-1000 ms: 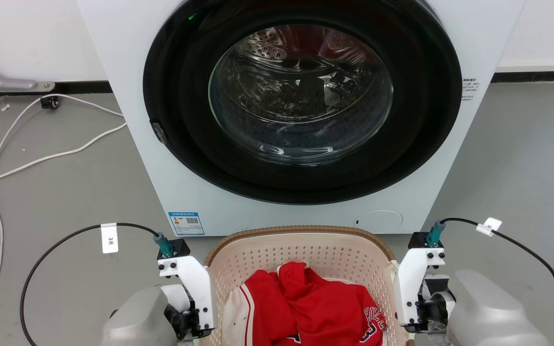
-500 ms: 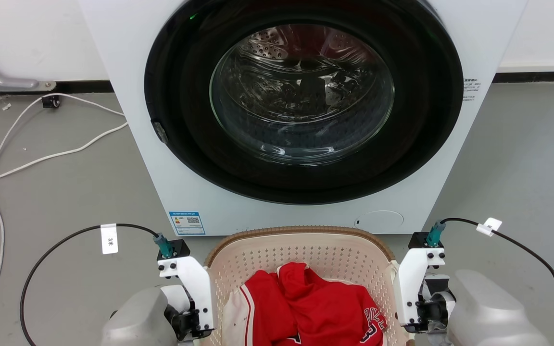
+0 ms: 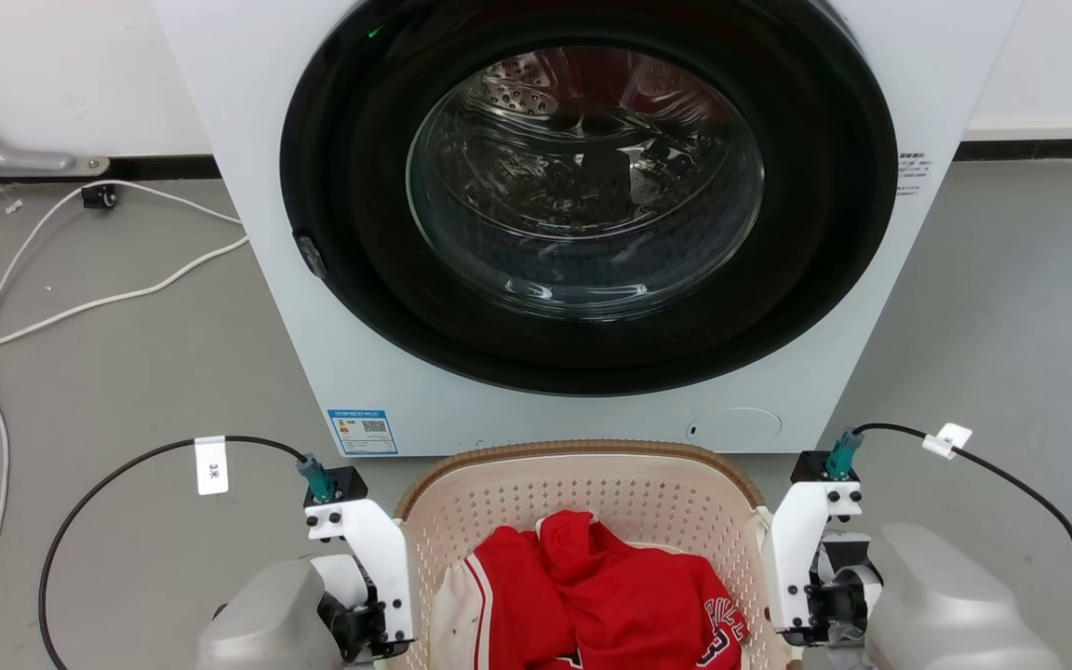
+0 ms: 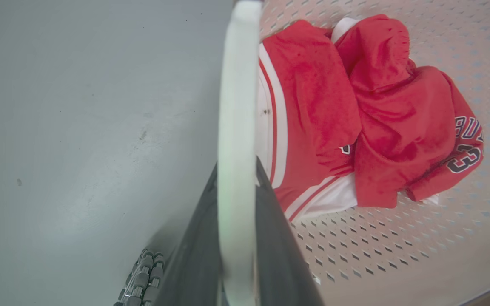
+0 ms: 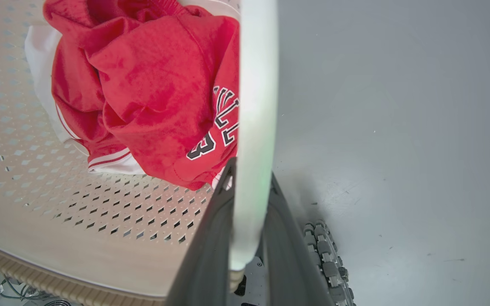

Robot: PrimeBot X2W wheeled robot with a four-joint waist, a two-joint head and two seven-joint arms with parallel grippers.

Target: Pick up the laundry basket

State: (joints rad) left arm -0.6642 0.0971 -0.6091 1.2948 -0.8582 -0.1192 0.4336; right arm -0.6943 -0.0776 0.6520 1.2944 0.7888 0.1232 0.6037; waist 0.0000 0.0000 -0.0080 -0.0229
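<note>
Grey floor (image 3: pixel 127 372), white wall (image 3: pixel 61 74) w/ black skirting (image 3: pixel 1038 147), white cable (image 3: pixel 99 302) at L, front-load washer (image 3: pixel 582 214) centre.

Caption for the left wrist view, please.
Left pincer shut on the white side handle of the laundry basket, a red jersey lying inside.

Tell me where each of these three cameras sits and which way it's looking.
Head view: on the head, facing forward and down at the washing machine and laundry basket; left forearm and right forearm show.
Left wrist view: on the left wrist, looking along its fingers gripping a white handle.
Right wrist view: likewise, right fingers on the other handle.
Shared: both wrist views show the red garment.
</note>
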